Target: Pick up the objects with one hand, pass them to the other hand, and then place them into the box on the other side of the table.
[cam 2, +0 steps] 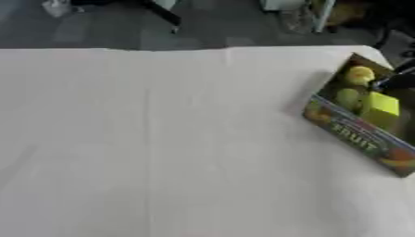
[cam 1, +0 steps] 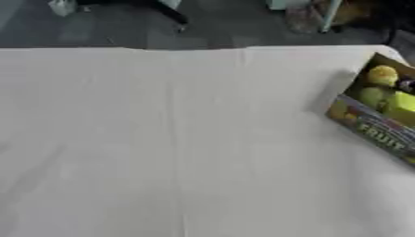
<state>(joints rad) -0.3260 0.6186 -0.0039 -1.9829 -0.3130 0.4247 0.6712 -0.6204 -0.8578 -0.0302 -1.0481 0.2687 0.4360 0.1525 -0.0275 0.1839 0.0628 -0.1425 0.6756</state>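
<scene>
On the table's (cam 1: 162,139) right edge, fruit box (cam 2: 356,134) holding yellow-green items (cam 2: 379,109), wholly visible only in right eye view, right robot hand visible at the box.

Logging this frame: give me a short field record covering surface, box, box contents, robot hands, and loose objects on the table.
surface: table covered with a white cloth
box: printed box at the table's right edge, lying askew, "FRUIT" lettered on its near wall
box contents: yellow-green block, two rounded yellow-green pieces beside it
robot hands: right gripper in view at the box's far right edge, left not in view
loose objects on cloth: none visible outside the box
</scene>
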